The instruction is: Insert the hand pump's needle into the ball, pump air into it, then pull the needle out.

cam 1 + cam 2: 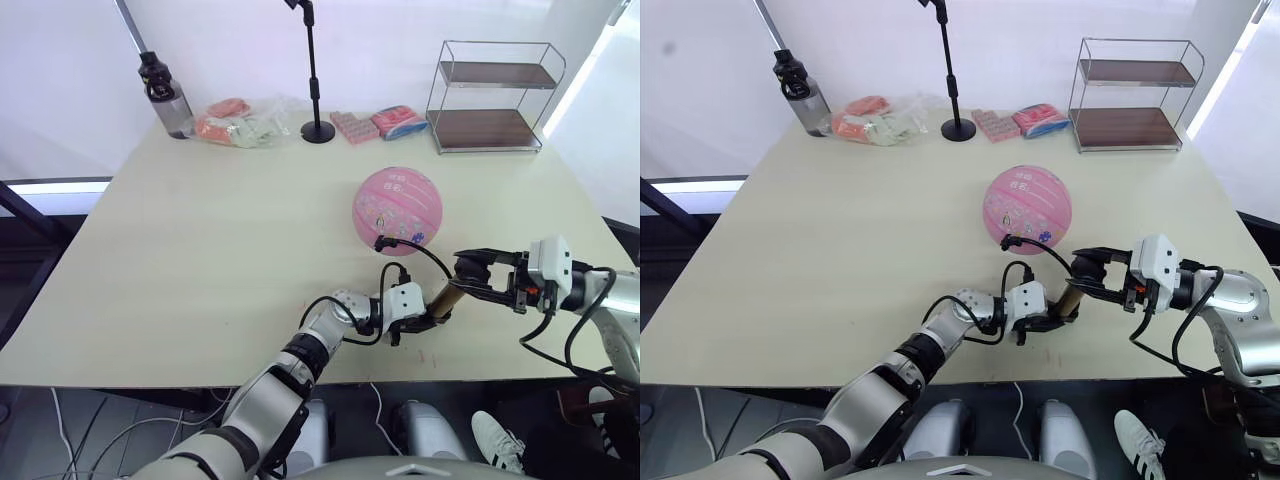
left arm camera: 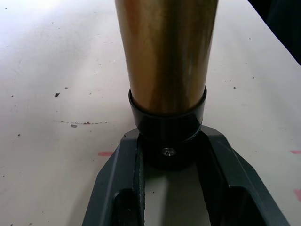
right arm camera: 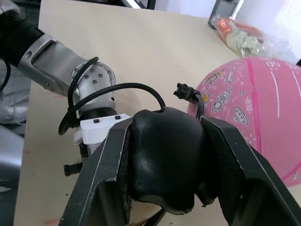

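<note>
Near the tabletop's (image 1: pixel 180 250) front edge we hold the hand pump (image 1: pixel 443 300) tilted, handle end higher, our left gripper (image 1: pixel 418 318) clamped on its black base cap and our right gripper (image 1: pixel 478 272) closed around the black handle. Its hose (image 1: pixel 425 250) arcs to the pink ball (image 1: pixel 397 210), where the needle fitting (image 3: pixel 186 91) sits against the skin (how deep the needle goes, we cannot tell). Pumping hard could tug the hose and roll the unsupported ball, pulling the needle out. Behind stand a bottle (image 1: pixel 166 97), a black stand (image 1: pixel 314 75) and a wire shelf (image 1: pixel 493 95) against a white wall.

needle (image 1: pixel 380 241) tip too small to tell against ball (image 1: pixel 398 210)
</note>
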Available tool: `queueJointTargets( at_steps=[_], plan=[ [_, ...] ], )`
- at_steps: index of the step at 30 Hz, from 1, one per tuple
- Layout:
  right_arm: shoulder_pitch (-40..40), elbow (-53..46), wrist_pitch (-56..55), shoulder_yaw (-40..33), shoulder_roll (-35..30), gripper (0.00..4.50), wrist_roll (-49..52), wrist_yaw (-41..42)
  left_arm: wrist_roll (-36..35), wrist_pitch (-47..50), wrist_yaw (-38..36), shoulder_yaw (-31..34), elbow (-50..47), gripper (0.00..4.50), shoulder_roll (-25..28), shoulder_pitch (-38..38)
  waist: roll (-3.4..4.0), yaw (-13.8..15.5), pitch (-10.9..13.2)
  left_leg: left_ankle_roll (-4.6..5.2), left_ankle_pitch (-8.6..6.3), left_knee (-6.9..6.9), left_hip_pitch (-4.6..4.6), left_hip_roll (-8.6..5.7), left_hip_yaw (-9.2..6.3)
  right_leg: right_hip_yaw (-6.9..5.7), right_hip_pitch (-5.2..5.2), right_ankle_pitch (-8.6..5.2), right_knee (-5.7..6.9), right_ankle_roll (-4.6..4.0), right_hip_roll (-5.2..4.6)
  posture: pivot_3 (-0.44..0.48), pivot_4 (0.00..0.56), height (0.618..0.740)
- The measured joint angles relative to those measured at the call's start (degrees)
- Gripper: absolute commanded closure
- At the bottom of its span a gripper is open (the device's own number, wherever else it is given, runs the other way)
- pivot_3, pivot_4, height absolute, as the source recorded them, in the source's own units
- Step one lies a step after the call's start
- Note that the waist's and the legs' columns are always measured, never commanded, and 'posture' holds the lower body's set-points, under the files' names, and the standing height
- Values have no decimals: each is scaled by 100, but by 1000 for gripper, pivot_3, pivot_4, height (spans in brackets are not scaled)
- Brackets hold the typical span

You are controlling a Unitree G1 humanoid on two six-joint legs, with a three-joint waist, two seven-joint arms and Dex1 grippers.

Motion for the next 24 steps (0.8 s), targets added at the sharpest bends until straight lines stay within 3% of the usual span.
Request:
queueJointTargets(
  at_steps=[6,7,10,12,14,16,24],
  plan=[
    [-35,25,-158,121,46,2848,-5,-44,-108,77,-122,59,-303,3467,134,136,-11,-106,-4,-1,-1,-12,2,9,-2,-1,4,0,-1,-11,-12,0,150,740],
    [-58,25,-161,145,49,2848,-4,-44,-167,80,-144,104,-375,2450,157,188,-11,-113,-4,-1,-1,-16,2,13,-2,-1,1,6,-1,-30,-9,0,150,740],
    [-85,35,-167,156,48,2848,-6,-55,-436,86,-491,232,-662,1562,308,432,5,-95,2,-1,0,-25,0,16,-7,-7,-6,5,-1,-43,-6,0,150,740],
    [-116,58,-168,158,46,2848,-13,-69,-618,108,-767,278,-1029,507,486,662,27,-52,17,-1,0,-19,-4,13,-6,-7,-6,9,-1,-48,-15,0,150,740],
    [-115,74,-169,154,42,2848,-16,-84,-853,252,-1024,315,-1657,0,638,944,31,-30,21,-2,0,-10,-5,9,-2,-6,-5,9,-1,-45,-32,0,150,740],
    [-121,74,-168,161,44,2848,-17,-87,-926,342,-1075,334,-1855,0,679,979,30,-13,21,-2,0,-4,-8,8,6,-23,-5,11,-2,-40,-71,0,150,740],
    [-145,56,-165,204,46,2848,-16,-126,-1870,1378,-1395,828,-4215,0,1637,1624,43,-23,30,-4,-1,-11,-8,13,1,-42,-8,11,-5,-42,-90,0,150,740]
  ],
)
